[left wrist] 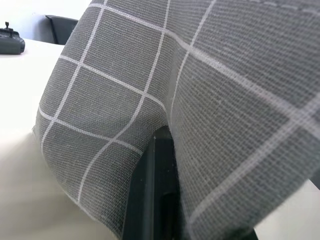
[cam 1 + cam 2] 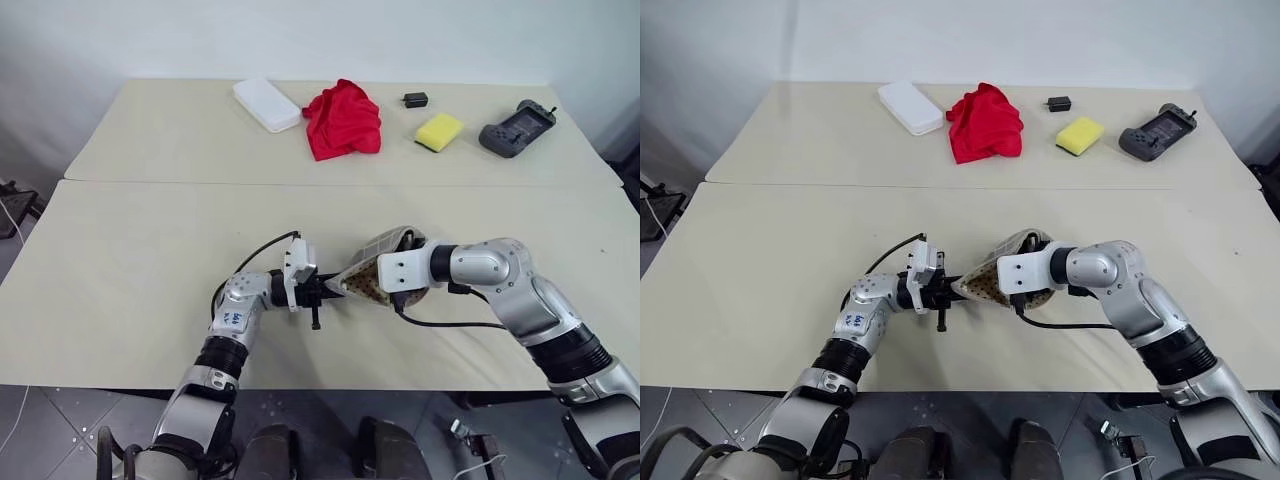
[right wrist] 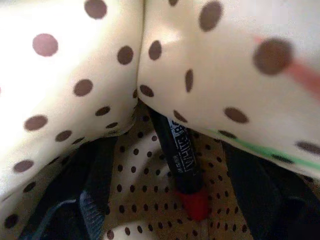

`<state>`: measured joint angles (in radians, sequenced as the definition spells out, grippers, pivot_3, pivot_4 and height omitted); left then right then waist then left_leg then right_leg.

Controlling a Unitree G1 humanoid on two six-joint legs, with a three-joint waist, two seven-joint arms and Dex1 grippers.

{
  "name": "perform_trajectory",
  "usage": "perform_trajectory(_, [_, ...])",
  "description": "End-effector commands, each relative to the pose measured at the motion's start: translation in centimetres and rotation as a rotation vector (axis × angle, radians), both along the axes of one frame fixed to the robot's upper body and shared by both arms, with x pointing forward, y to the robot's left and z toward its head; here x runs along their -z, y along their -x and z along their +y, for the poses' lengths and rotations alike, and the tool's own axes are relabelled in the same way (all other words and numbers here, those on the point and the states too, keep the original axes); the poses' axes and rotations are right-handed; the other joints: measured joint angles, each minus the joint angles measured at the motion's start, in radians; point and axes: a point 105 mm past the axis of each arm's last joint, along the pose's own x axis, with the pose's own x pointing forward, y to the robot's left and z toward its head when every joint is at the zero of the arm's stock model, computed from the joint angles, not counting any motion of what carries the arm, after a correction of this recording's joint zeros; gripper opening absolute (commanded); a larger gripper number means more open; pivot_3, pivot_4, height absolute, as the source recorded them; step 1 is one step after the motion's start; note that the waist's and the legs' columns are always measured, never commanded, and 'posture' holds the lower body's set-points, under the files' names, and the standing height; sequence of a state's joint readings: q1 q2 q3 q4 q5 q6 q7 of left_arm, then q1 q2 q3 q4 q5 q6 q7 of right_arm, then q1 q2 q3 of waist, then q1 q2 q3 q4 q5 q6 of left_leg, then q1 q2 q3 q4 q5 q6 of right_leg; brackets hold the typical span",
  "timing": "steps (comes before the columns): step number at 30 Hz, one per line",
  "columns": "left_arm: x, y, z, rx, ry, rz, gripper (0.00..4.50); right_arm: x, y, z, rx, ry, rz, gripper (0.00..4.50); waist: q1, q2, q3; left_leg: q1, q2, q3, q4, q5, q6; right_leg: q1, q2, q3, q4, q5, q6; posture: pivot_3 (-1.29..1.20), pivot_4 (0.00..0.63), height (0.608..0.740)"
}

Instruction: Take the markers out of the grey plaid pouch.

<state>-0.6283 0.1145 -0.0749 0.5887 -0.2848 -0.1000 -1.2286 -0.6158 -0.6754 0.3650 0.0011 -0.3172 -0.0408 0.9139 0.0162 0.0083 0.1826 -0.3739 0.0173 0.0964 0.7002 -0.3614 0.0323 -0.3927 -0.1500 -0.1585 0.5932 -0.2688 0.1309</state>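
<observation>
Pinching one end of the grey plaid pouch (image 2: 378, 262), the left gripper (image 2: 325, 290) had its black fingers (image 1: 152, 195) clamped together on the fabric, holding the pouch off the near table (image 2: 130, 270) a little right of centre. From the right, the right gripper (image 3: 165, 200) reached into the pouch's open mouth, and its two dark fingers stood apart inside, one on each side of the tan dotted lining. Between those fingers lay a marker (image 3: 181, 167), a slim black stick with white lettering and a red end, resting on the lining deep in the pouch; neither finger touched it. Whether more markers lay under the folds could not be told. A black cable (image 2: 262, 250) looped from the left wrist. On the far table (image 2: 180, 140), well apart from the pouch, sat a white flat box (image 2: 266, 104) at the left, a crumpled red cloth (image 2: 343, 120) just right of it, then a small black block (image 2: 415, 99), a yellow sponge (image 2: 439, 131) and a dark grey handheld controller (image 2: 515, 128) nearest the right edge
</observation>
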Motion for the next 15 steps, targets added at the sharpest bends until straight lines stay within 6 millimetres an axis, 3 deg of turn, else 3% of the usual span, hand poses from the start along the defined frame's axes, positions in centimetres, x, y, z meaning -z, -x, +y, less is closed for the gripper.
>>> perform_trajectory(1, [-2.3, 0.0, -1.0, 0.036, 0.074, -0.031, 0.0, 1.4, 0.2, 1.3, -0.055, 0.01, -0.017, 4.19, -0.005, 0.0, 0.0, 0.0, 0.0, 0.0, 0.0, 0.0, 0.0, 0.0, 0.0, 0.0, 0.0, 0.0, 0.0, 0.0, 0.15, 0.74])
perform_trajectory(2, [-2.4, 0.0, -1.0, 0.035, 0.076, -0.025, 0.0, 1.5, 0.0, 1.3, -0.06, 0.021, -0.031, 4.49, -0.008, 0.0, 0.0, 0.0, 0.0, 0.0, 0.0, 0.0, 0.0, 0.0, 0.0, 0.0, 0.0, 0.0, 0.0, 0.0, 0.15, 0.74])
perform_trajectory(6, [-2.6, -0.2, -0.8, 0.037, 0.084, -0.002, 0.0, 1.3, -0.5, 1.7, -0.115, 0.074, -0.147, 4.49, -0.019, 0.0, 0.0, 0.001, 0.0, 0.0, 0.0, 0.0, 0.0, 0.001, 0.0, 0.0, 0.001, 0.0, 0.0, 0.0, 0.15, 0.74])
perform_trajectory(11, [-2.7, -0.2, -0.4, 0.05, 0.08, 0.024, 0.0, 2.5, -1.0, 2.1, -0.113, 0.12, -0.115, 4.49, -0.021, 0.0, 0.0, 0.002, 0.0, -0.001, 0.0, 0.0, 0.0, 0.001, 0.0, 0.001, 0.001, 0.0, 0.0, 0.0, 0.15, 0.74])
perform_trajectory(15, [-2.6, 0.0, -0.4, 0.077, 0.067, 0.046, 0.0, 2.3, -2.1, 3.8, -0.089, 0.074, -0.121, 4.49, -0.029, -0.001, -0.001, 0.003, 0.001, -0.001, 0.0, 0.001, -0.001, 0.001, 0.0, 0.002, 0.002, 0.0, 0.0, 0.0, 0.15, 0.74])
